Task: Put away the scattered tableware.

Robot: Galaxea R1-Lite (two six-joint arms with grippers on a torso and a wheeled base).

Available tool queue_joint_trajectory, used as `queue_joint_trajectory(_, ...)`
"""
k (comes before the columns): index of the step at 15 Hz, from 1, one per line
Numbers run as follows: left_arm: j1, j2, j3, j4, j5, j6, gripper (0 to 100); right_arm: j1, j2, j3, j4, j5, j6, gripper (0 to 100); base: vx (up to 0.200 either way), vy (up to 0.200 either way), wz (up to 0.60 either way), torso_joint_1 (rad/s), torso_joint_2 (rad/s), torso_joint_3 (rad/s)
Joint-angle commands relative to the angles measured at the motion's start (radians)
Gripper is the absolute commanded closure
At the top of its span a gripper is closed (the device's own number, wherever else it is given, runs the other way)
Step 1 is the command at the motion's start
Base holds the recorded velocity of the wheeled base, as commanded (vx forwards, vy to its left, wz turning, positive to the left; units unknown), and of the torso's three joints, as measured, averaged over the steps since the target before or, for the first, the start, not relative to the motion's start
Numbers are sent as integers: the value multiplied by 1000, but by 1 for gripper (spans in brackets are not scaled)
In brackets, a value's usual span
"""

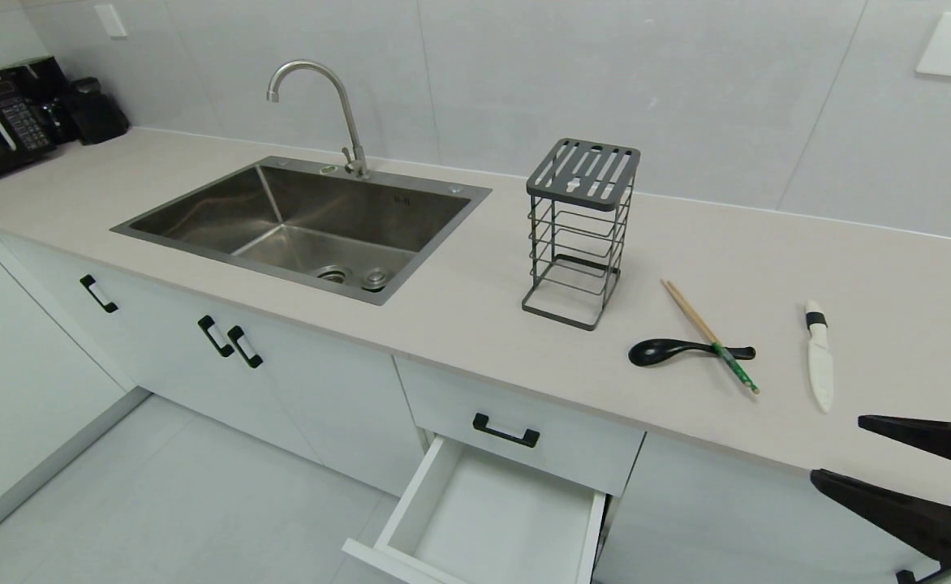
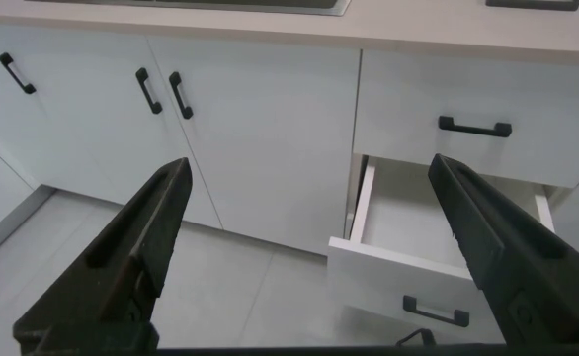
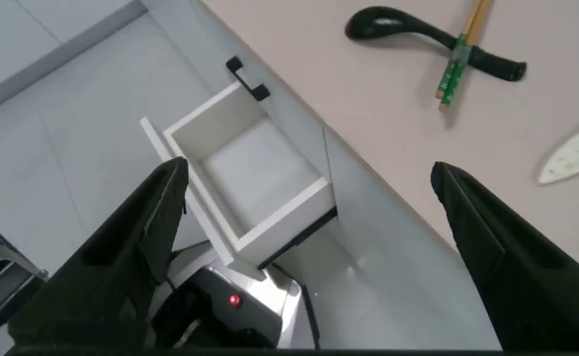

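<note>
On the desk [image 1: 459, 324], chopsticks [image 1: 707, 332] lie across a black spoon [image 1: 670, 350] at 4 o'clock from the wire rack [image 1: 579, 231]. A white knife [image 1: 819, 365] lies at their 3 o'clock. The left gripper [image 2: 309, 168] and the right gripper [image 1: 836, 450] both have their fingers spread wide, holding nothing.

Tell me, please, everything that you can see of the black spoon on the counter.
The black spoon is glossy, possibly plastic or ceramic, with an oval bowl and a short curved handle. It lies flat on the beige countertop, to the robot's right of the wire rack, with its bowl end toward the rack and its handle end toward the white knife. The chopsticks lie across its handle, touching it. Nothing else touches it.
</note>
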Motion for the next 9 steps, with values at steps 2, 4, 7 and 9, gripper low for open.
queue_joint_trajectory(2,0,1,0,0,0,1,0,62,334,-44,-178,-93,0,0,0,0,0,0,0,0)
queue_joint_trajectory(4,0,1,0,0,0,1,0,58,411,-48,-274,-142,2,0,0,0,0,0,0,0)
queue_joint_trajectory(7,0,1,0,0,0,1,0,57,454,-79,-327,-162,0,0,0,0,0,0,0,0)
queue_joint_trajectory(9,0,1,0,0,0,1,0,57,506,-168,-325,-215,0,0,0,0,0,0,0,0)
